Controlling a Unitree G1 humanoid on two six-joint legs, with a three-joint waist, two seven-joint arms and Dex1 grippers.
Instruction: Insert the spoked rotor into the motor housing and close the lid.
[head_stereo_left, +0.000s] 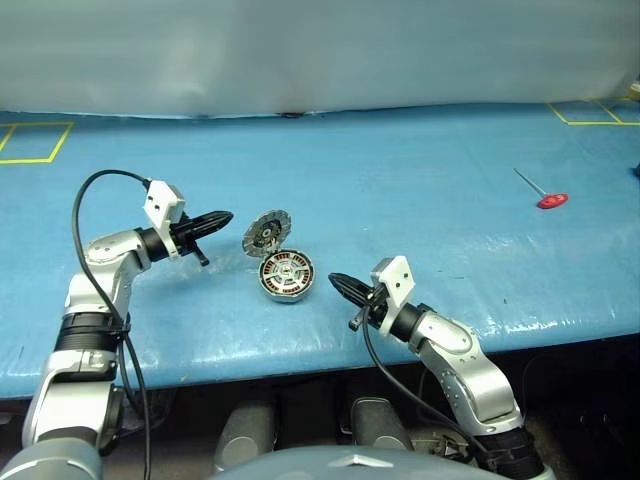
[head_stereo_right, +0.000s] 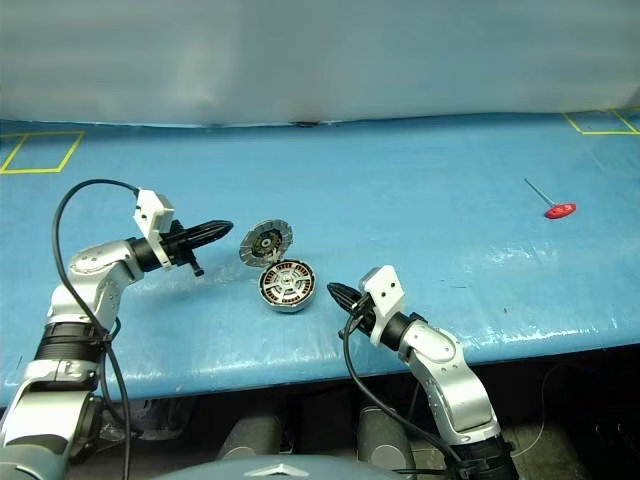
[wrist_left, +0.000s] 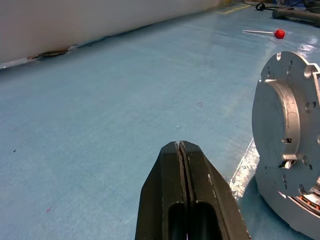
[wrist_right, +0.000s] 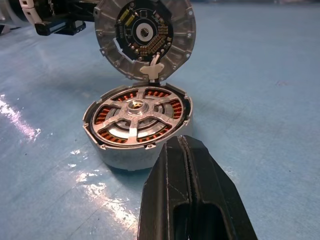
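Note:
The motor housing sits on the blue table, a little left of centre. The spoked rotor lies inside it, silver spokes over the copper windings. The lid stands upright at the housing's far-left edge, joined there, its dark inner face turned toward the housing. My left gripper is shut and empty, pointing at the lid's plain grey outer face from the left, a short gap away. My right gripper is shut and empty, just right of the housing, pointing at its wall.
A red-handled tool lies far right on the table. Yellow tape squares mark the back corners. A white wall runs along the table's far edge. The table's front edge passes just under my right arm.

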